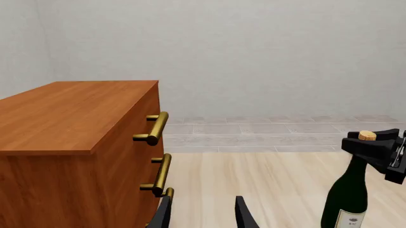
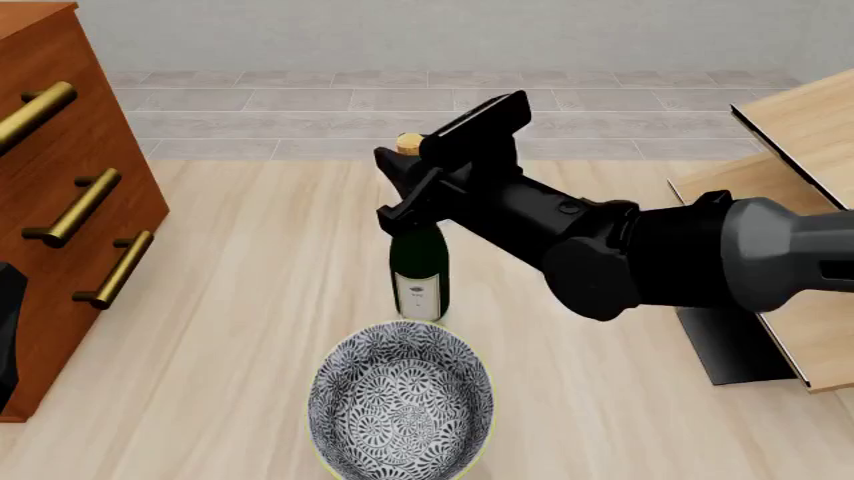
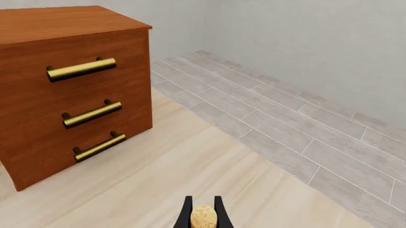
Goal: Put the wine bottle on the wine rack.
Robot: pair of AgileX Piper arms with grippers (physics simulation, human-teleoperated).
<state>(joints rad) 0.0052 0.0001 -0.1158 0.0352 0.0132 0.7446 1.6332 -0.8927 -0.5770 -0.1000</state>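
The dark green wine bottle [image 2: 419, 265] stands upright on the wooden table, just behind a patterned bowl. My right gripper [image 2: 407, 190] is shut on its neck just below the tan cork [image 2: 410, 143]. In the right wrist view the cork [image 3: 203, 218] sits between the two fingers. The left wrist view shows the bottle [image 1: 347, 194] with the right gripper [image 1: 373, 145] on its neck. The pale wine rack [image 2: 801, 130] stands at the far right on a black base. My left gripper [image 1: 203, 216] is open and empty beside the cabinet, far to the left of the bottle.
A reddish-brown drawer cabinet [image 2: 54, 200] with brass handles stands at the left; it also shows in the left wrist view [image 1: 76, 133] and the right wrist view [image 3: 70, 85]. A black-and-white patterned bowl [image 2: 400, 400] sits in front of the bottle.
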